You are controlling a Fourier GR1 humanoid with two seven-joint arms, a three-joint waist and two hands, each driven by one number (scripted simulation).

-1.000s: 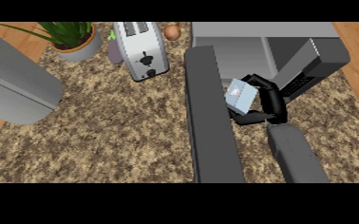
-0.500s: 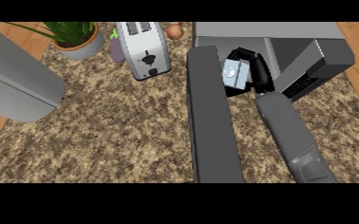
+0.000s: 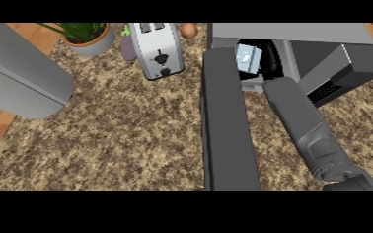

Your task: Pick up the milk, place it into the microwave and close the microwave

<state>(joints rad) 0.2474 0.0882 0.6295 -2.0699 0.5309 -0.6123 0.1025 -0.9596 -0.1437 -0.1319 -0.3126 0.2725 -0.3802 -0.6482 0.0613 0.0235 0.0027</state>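
The right hand [image 3: 268, 59] is now deeper in the microwave [image 3: 306, 34] than half a second ago, its black fingers curled round the milk [image 3: 247, 59], which sits just inside the open cavity at its left side. Earlier the carton hung at the mouth of the opening; now it is farther in and higher in the view. The grey right forearm stretches from the near right corner up to the cavity. The microwave door [image 3: 226, 123] stands open, a long dark slab running toward the near edge, left of the forearm. The left hand does not show; only a large, rounded grey object lies at the left edge. On the speckled desk [image 3: 109, 138] the toaster [image 3: 155, 49] and the potted plant [image 3: 86, 34] stand at the far left, where they stood before, shifted only by the view's tilt.
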